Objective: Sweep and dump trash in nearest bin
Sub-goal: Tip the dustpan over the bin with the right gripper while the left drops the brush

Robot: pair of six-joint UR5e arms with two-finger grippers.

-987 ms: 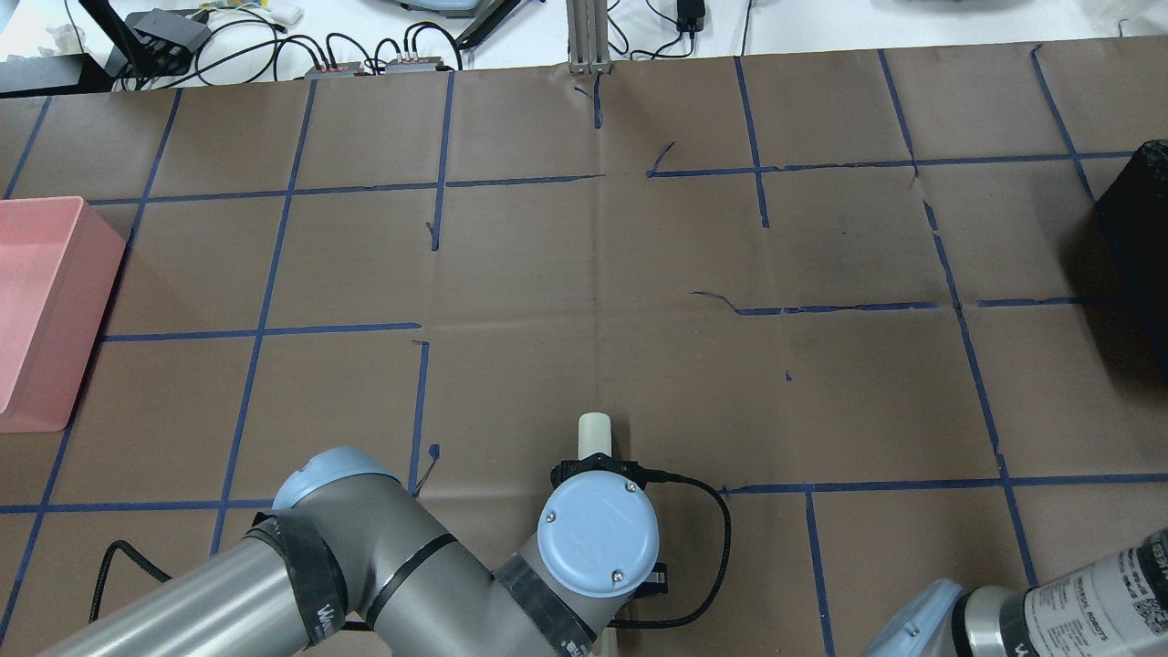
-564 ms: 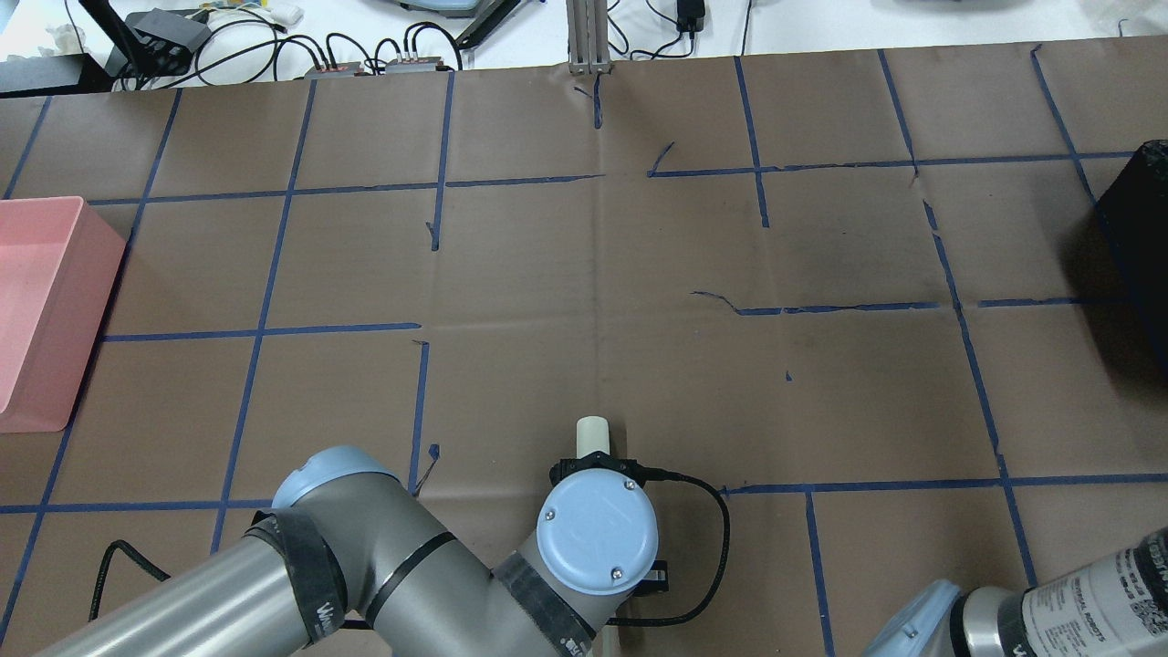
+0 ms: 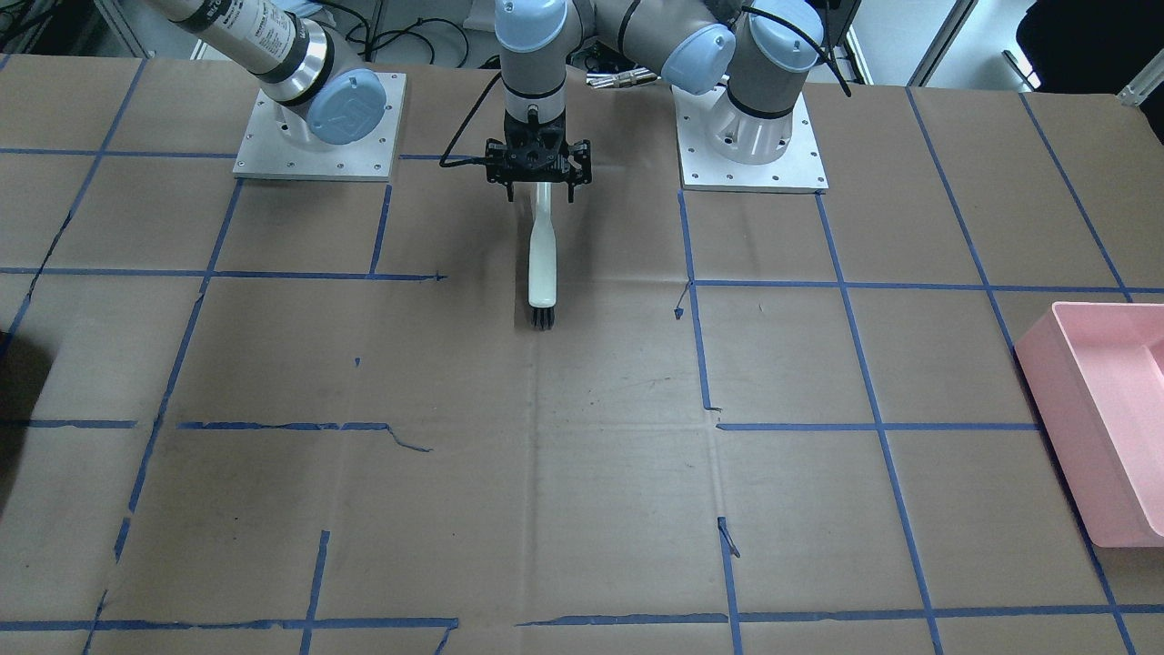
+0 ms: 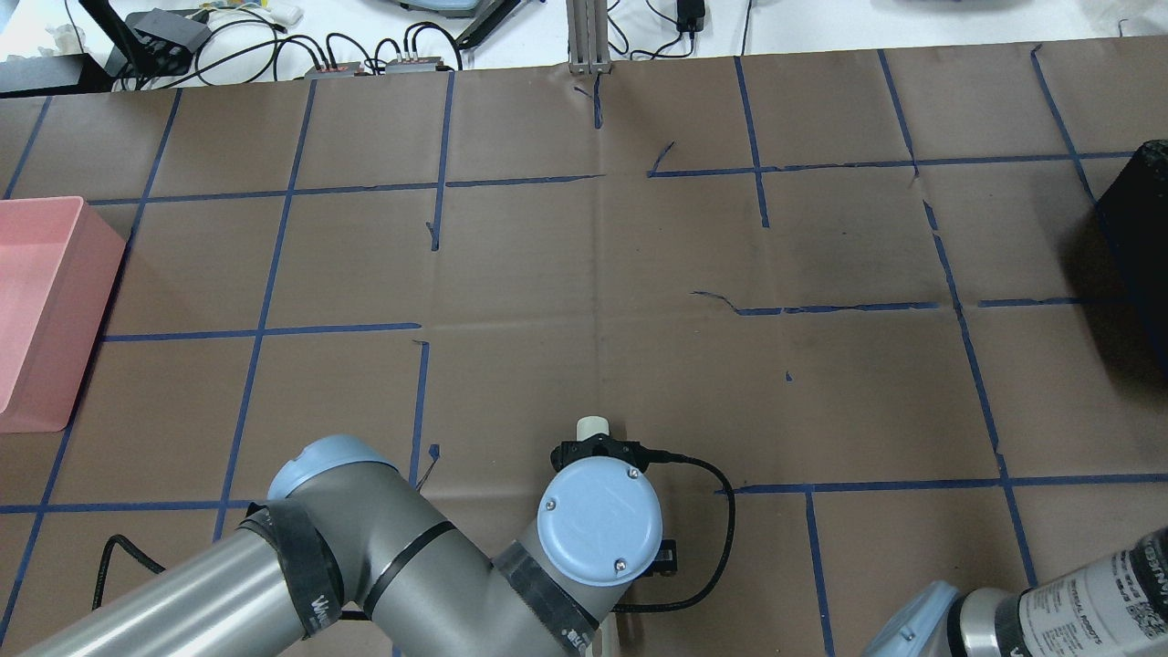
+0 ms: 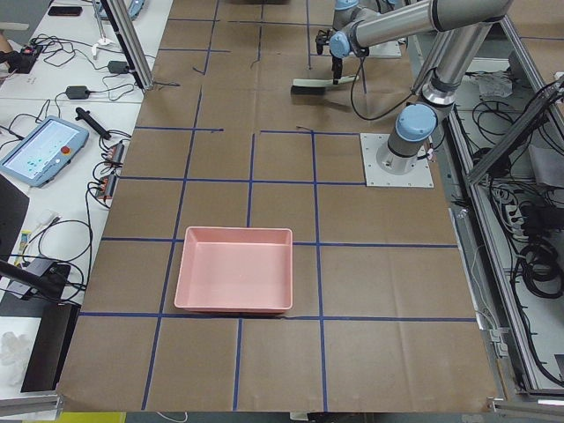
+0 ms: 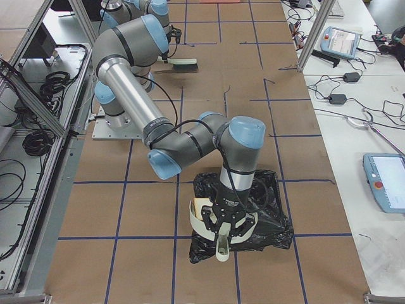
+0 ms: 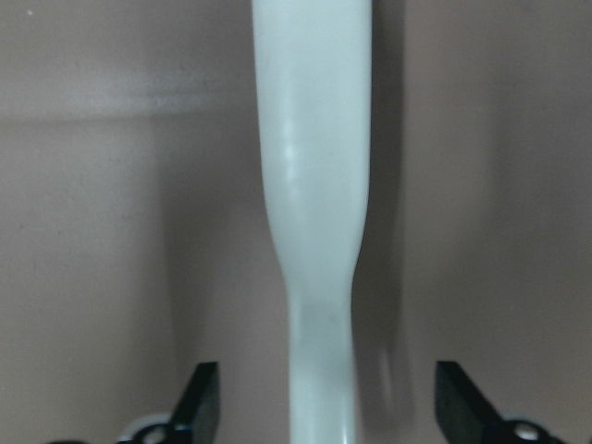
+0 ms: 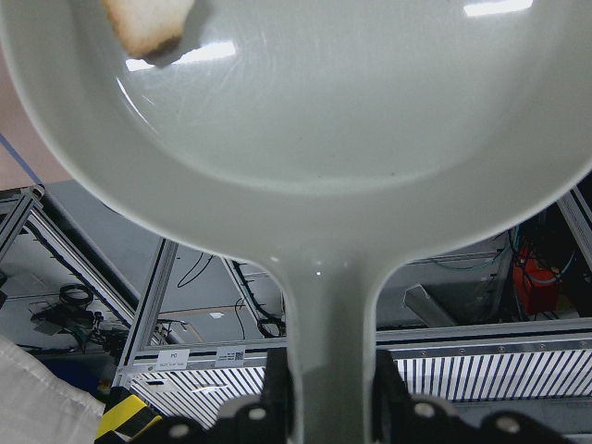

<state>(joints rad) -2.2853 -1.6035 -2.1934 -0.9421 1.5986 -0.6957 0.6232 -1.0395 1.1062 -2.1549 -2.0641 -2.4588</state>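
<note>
White and glossy, the dustpan fills the right wrist view, and one piece of bread sits at its far lip. The other bread piece and the yellow lump appear in no view. We judge the dumping step to be in hand, nearly finished.

From the table's right end, the right arm reaches high and turns its wrist down over the black bag, with the pan tipped above it. The right claw is closed tight on the pan's handle, a finger pressed to each side.

Next, the pan needs more tilt, or a small shake, so the bread slides off. Its lip should stay over the bag's mouth.

Near the robot's base, the left arm points its wrist straight down at the table. The left claw straddles the handle of the brush, which reaches out across the paper. Black tips show on either side with gaps, so it is not gripping. The pink bin stands well apart.
</note>
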